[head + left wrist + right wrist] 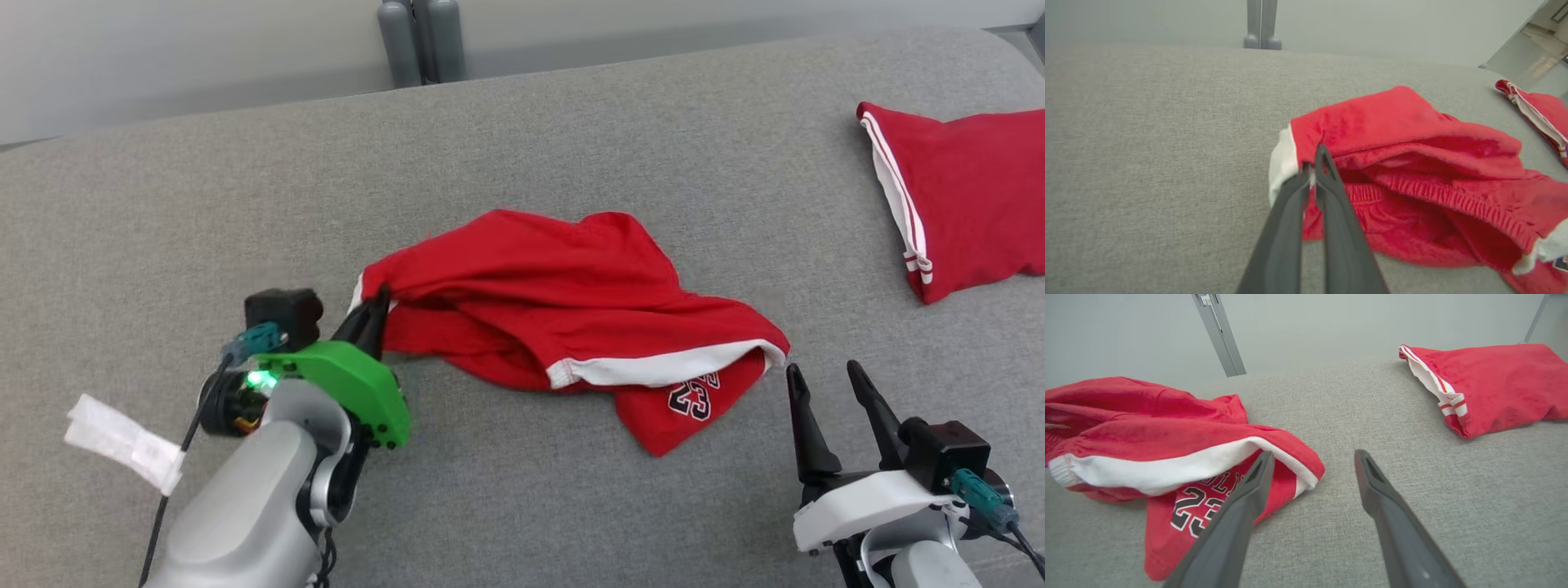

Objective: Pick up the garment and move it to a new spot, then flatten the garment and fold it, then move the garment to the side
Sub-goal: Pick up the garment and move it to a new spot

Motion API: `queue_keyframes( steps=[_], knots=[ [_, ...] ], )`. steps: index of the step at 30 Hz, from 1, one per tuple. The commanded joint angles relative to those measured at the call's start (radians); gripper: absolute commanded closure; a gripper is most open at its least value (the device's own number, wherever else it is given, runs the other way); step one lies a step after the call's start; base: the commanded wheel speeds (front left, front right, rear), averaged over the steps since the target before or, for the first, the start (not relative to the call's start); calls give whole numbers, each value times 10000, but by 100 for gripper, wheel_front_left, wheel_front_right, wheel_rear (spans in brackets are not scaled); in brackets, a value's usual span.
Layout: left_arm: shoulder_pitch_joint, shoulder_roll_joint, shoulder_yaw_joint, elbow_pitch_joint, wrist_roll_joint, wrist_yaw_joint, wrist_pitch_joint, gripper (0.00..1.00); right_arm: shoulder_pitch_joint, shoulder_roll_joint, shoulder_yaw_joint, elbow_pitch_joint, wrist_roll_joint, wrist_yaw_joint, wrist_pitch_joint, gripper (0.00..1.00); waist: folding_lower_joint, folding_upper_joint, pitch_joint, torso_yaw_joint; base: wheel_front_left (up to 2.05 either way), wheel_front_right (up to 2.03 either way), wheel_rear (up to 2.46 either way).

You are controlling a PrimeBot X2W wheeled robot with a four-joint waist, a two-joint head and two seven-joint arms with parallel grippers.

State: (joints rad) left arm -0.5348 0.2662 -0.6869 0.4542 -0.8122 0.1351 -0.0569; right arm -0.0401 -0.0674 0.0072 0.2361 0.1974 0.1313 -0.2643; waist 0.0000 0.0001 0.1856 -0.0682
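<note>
Shorts, red, being clamped at edge by left pincer; right pincer being held spread, just beside them.

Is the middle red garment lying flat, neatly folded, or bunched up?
Bunched up. The red shorts lie in loose, overlapping layers, the white hem curling over the front, and the left gripper is shut on one edge.

Left gripper: slim dark fingers, bright green plastic mount, green lamp lit at its 9 o'clock, rounded silver-grey forearm. Right gripper: white plastic mount. Each carries a black camera box, teal plug, black cable.
</note>
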Motion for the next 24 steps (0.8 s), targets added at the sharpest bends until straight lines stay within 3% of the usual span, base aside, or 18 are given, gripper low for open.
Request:
queue_keyframes(
  steps=[1,5,9,11,12,18,24],
  knots=[
    [272,97,162,372,-181,-82,-187,100,-39,-57,-72,39,26,-10,3,0,0,-1,33,108,0,0,0],
    [515,189,488,1493,-437,-228,-641,100,76,-149,-222,99,5,-10,2,0,0,-1,58,351,0,0,0],
    [431,-63,496,2293,-558,-610,-977,99,27,-157,-268,155,-20,-10,3,0,0,-1,3,579,0,0,0],
    [320,-192,511,2593,-542,-736,-1269,52,59,-181,-207,212,-44,-10,3,0,0,-1,-108,685,0,0,0],
    [292,-251,540,2749,-504,-768,-1436,0,79,-187,-163,255,-48,-10,3,0,0,-1,-198,718,0,0,0],
    [689,-170,719,2655,169,-773,-2062,0,180,-292,-20,189,-142,-10,3,0,0,-1,-733,680,0,0,0],
    [2789,-197,2839,-615,2112,-45,-2065,0,454,-401,-238,-278,-299,-10,2,0,0,-1,-1087,680,0,0,0]
  ],
)
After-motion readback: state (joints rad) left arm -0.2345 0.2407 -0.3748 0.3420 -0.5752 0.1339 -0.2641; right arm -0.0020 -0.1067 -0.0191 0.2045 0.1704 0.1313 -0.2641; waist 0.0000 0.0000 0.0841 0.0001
